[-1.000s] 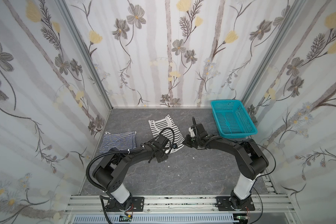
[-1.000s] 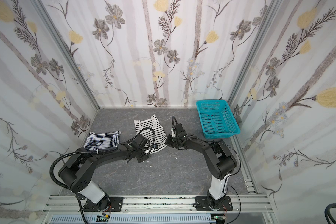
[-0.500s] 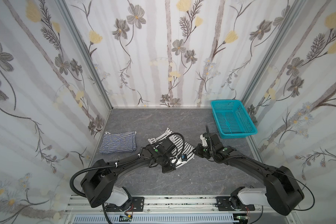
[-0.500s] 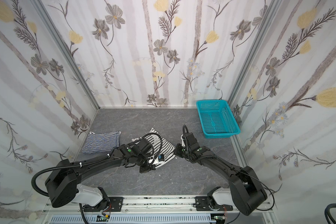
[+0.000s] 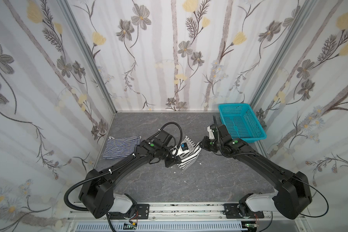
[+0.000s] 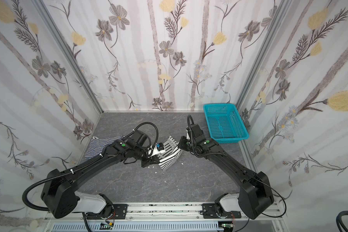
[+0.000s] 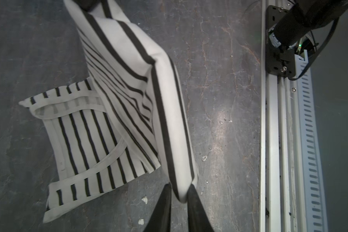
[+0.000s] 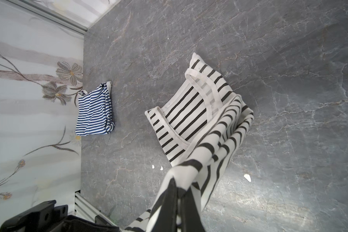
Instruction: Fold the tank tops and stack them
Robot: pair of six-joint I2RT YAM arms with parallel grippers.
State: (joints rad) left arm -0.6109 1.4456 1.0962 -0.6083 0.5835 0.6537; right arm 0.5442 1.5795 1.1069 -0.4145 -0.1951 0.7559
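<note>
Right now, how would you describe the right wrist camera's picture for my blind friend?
The right claw pinches a lifted edge of a black-and-white striped tank top, whose strap end lies on a grey marbled table. A folded navy-and-white striped tank top lies apart, near a floral wall.

The wide-striped tank top [image 8: 187,112] is white with black stripes and plain white trim at neck and armholes. The thin-striped tank top [image 8: 94,112] is navy and white, with white trim. The basket [image 5: 241,124] is teal, perforated in a grid. The tabletop [image 5: 169,184] is dark grey, veined like marble. The walls [image 5: 169,50] carry pale wallpaper with grey and yellow flowers. The left arm [image 5: 119,172] and right arm [image 5: 259,162] are black.
</note>
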